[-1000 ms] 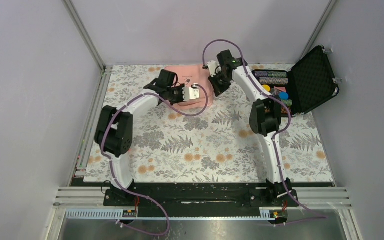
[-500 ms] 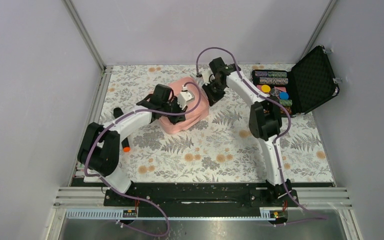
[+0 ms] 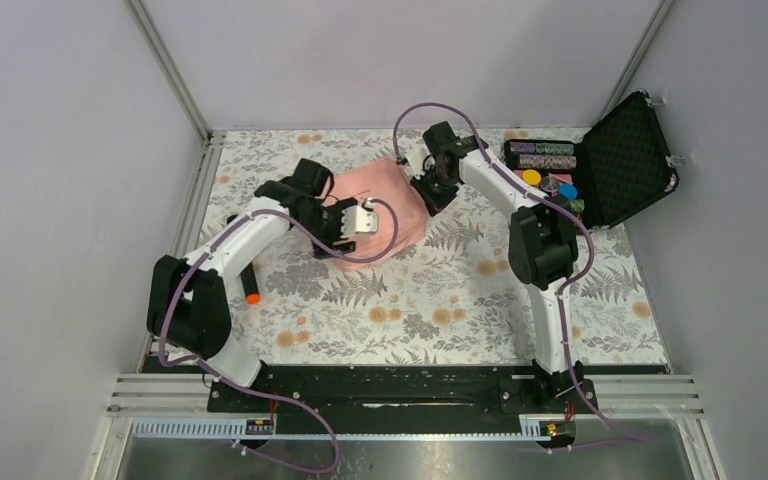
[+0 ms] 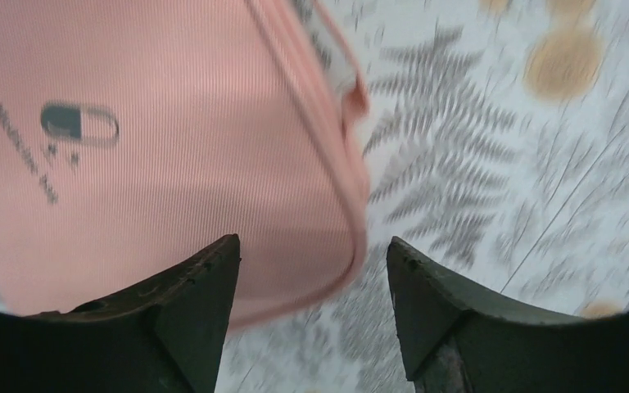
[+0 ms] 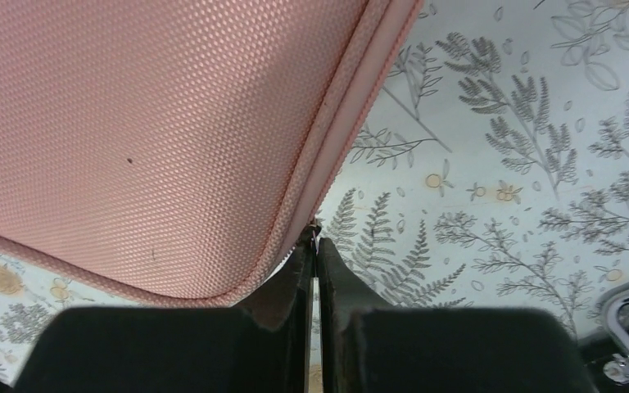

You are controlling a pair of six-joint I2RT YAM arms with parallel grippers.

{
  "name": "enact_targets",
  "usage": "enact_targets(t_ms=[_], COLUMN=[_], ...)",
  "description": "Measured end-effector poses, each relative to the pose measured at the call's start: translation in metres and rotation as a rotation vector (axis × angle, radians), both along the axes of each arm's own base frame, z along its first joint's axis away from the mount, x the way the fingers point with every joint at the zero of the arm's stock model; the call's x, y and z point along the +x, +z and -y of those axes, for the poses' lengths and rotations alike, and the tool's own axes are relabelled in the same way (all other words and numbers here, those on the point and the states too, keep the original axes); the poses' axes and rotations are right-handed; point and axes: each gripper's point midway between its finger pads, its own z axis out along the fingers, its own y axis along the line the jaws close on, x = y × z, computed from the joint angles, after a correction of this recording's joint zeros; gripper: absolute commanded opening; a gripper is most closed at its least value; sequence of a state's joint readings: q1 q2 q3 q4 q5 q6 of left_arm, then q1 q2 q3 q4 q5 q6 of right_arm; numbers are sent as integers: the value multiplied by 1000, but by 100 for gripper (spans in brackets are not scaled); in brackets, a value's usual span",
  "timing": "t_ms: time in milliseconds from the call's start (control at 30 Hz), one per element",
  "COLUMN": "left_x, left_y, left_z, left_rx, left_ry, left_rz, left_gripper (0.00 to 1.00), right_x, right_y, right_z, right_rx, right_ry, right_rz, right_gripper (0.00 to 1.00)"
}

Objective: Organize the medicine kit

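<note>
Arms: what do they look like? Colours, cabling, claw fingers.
The left arm and right arm have white links and black joints, with a purple cable looped along each. The left claw and right claw have dark wedge-shaped fingers.

We see plain pale walls on three sides of a table with a fern-and-flower print, and metal rails along its near edge.

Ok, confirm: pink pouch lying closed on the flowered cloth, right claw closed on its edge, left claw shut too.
Wrong on the left claw: it stands open over a corner of the pink pouch, as the left wrist view shows. The pouch lies closed on the flowered cloth, with the right claw closed on its edge.
</note>
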State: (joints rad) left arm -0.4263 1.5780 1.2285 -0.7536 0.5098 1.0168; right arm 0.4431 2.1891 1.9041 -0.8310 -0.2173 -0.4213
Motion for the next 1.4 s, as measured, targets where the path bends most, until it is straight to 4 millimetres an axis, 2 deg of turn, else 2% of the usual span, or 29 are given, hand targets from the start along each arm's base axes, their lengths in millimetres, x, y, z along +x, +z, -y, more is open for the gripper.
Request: enact_targets(t_ms=[100,167,267,400,567,733,867,967,1067,1200,1267,1400], left_x=[9,12,11,17,37,58,63,51,28,-2,-9,-15], left_y=[-1,-6,-21,-35,-36,-36,-34,-33,-31,-30,-29,-31], left_z=[-37,-53,-63,-62,-51,-36,-25,-11,14,48,55,55], left_rx=[120,187,250,259,220,143,113,89,48,-17,-37,-46], left_ry=[-112,-180,-284,-339,-279,-149,-91,-93,-126,-159,-147,-112], left_rz=[81,122,171,256,366,463,531,537,523,473,451,397], left_gripper=[64,63,62,57,50,40,32,29,30,42,49,54], right_x=[8,13,17,19,31,64,82,94,104,107,107,108], right_y=[1,1,1,1,3,4,2,3,3,4,3,3], right_z=[1,0,1,1,1,1,1,-2,-8,-18,-23,-22], right_rx=[-18,-25,-31,-37,-47,-46,-60,-73,-80,-89,-97,-124], right_ry=[8,8,4,3,-4,-33,-44,-38,-19,45,80,117], right_rz=[14,22,27,20,37,73,122,169,217,260,275,308], right_gripper=[0,0,0,0,0,0,0,0,0,0,0,0])
